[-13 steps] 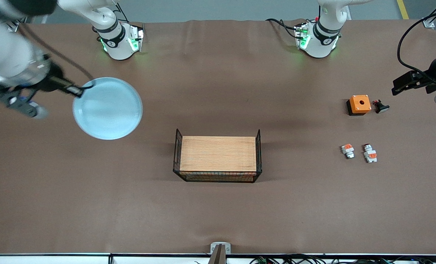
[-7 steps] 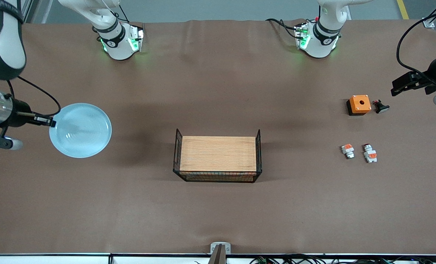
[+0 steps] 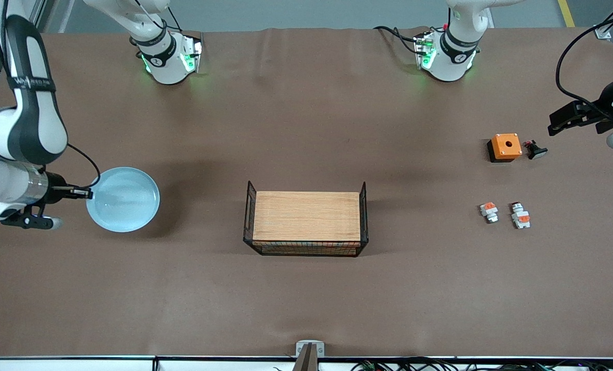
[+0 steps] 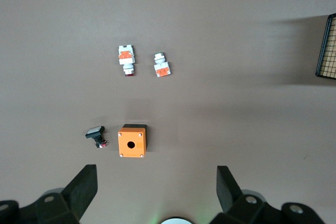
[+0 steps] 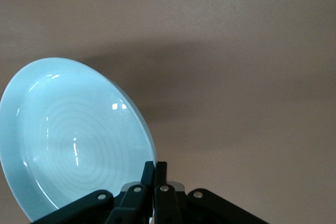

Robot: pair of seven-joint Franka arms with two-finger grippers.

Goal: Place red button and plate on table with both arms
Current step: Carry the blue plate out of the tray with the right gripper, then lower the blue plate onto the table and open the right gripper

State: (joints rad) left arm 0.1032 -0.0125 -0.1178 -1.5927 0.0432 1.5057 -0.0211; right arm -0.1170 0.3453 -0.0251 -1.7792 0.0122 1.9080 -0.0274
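Note:
The pale blue plate (image 3: 125, 200) is at the right arm's end of the table (image 3: 306, 299), tilted and low over it. My right gripper (image 3: 86, 194) is shut on its rim, as the right wrist view shows (image 5: 155, 170) with the plate (image 5: 68, 140) leaning to one side. The red button (image 3: 520, 216) lies on the table at the left arm's end, beside a smaller white-orange piece (image 3: 489, 212). My left gripper (image 3: 554, 122) is open and empty in the air by that end's edge. In the left wrist view (image 4: 156, 190) the red button (image 4: 126, 59) lies well ahead of it.
An orange box with a hole (image 3: 504, 147) and a small black part (image 3: 535, 150) lie between the left gripper and the red button. A wooden board framed by black wire mesh (image 3: 306, 221) stands mid-table.
The right arm has carried the plate down and farther from the front camera, toward the right arm's end of the table. The left gripper has hardly moved.

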